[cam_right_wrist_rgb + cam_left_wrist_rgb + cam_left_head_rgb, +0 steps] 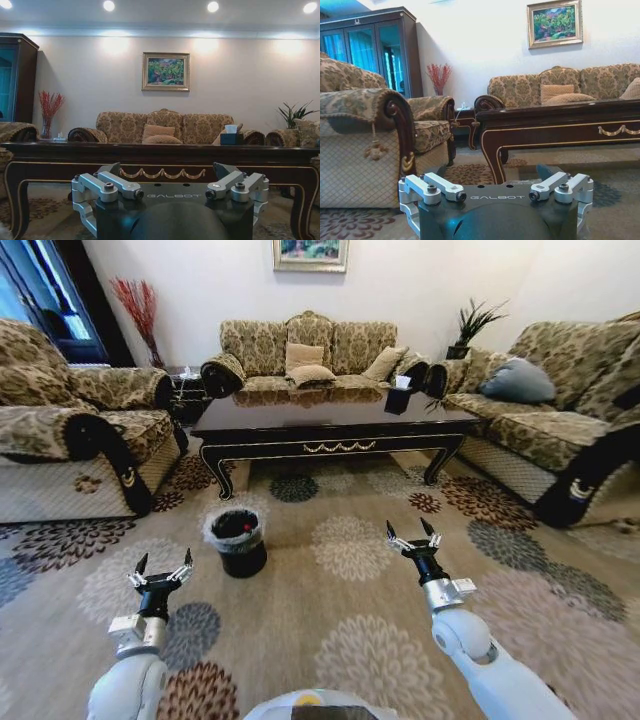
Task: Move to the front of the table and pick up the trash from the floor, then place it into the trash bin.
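Observation:
The dark glossy table point(330, 425) stands ahead on the patterned carpet, its gold-trimmed apron facing me. In front of its left corner sits the black trash bin point(240, 545) with a whitish liner; a small red spot shows inside it. No loose trash can be made out on the carpet. My left gripper point(164, 565) hangs open above the carpet, just left of and nearer than the bin. Further right, my right gripper point(408, 532) is open over the carpet and holds nothing. Both wrist views look past open fingers point(437, 187) point(112, 186) at the table point(560, 125) point(160, 152).
An armchair point(70, 430) flanks the left, a sofa point(560, 420) the right, and another sofa point(310, 355) stands behind the table. A tissue box point(400, 390) rests on the table's far right. Open carpet point(350, 550) lies between me and the table.

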